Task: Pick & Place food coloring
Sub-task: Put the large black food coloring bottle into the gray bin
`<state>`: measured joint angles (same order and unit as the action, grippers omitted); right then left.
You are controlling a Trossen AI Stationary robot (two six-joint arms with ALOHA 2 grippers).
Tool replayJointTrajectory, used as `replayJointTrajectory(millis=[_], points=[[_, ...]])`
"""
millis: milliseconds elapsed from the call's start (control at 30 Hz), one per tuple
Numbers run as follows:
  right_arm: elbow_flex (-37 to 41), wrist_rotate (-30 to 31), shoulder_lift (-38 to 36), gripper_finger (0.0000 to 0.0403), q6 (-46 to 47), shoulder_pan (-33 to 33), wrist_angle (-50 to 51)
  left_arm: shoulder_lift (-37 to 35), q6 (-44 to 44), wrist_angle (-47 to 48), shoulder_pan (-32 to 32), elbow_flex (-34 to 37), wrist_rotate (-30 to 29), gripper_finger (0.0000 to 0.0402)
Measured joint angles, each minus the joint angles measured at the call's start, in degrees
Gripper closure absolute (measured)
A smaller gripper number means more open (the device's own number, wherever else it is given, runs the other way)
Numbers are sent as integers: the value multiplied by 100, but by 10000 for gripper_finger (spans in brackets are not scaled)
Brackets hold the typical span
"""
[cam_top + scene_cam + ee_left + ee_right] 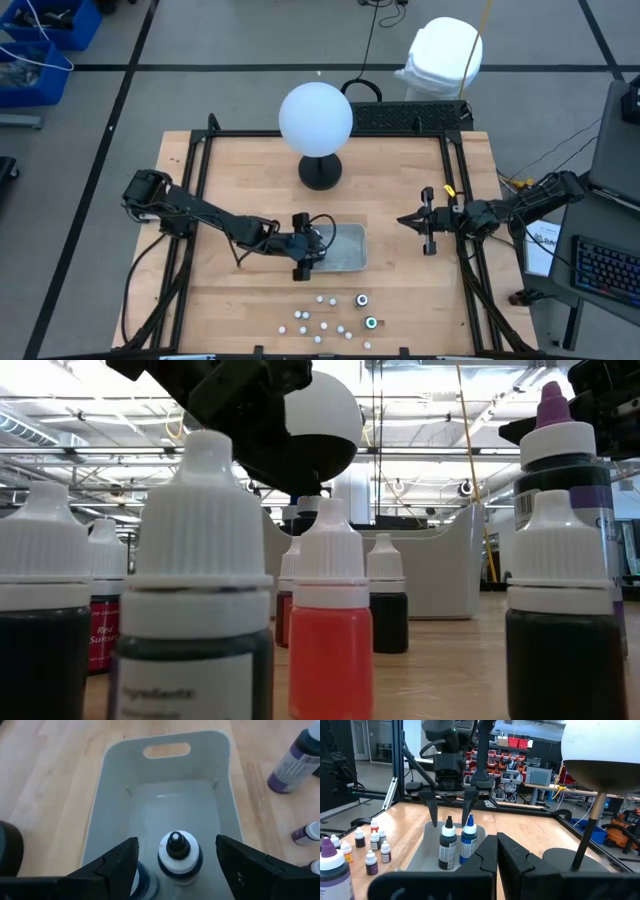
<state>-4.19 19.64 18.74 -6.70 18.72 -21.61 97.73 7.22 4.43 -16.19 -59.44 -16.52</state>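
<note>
two food coloring bottles (pixel 455 842) stand upright, tips up, long axes vertical, in the grey tray (pixel 165 805) on the bench, between the left gripper (pixel 449 817) with its jaws released, while the right gripper (pixel 412 219) waits apart, clenched

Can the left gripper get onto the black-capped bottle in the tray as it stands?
Probably yes. The left gripper is open right over the grey tray, its fingers either side of the black-capped bottle. Only the blue-capped bottle standing beside it crowds one finger.
</note>
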Motion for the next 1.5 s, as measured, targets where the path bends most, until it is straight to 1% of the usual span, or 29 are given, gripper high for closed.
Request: replayJointTrajectory(millis=[233,667,733,833,1067,1167,1300,1500], points=[[0,2,0,403,0,0,1,172,-5,-75,3,-3,42,135],[0,18,0,403,-5,0,0,164,-72,11,4,0,110,138],[0,17,0,403,-7,0,0,164,-72,9,4,0,114,147],[0,20,0,403,-21,0,0,164,-71,-1,4,0,125,171],[0,20,0,403,-22,0,0,164,-67,2,-5,0,168,251],[0,20,0,403,-22,0,0,164,-66,0,0,0,227,278],[0,20,0,403,-22,0,2,162,-42,-7,-10,0,337,282],[0,20,0,403,-22,0,2,162,103,-4,-89,0,337,263]])
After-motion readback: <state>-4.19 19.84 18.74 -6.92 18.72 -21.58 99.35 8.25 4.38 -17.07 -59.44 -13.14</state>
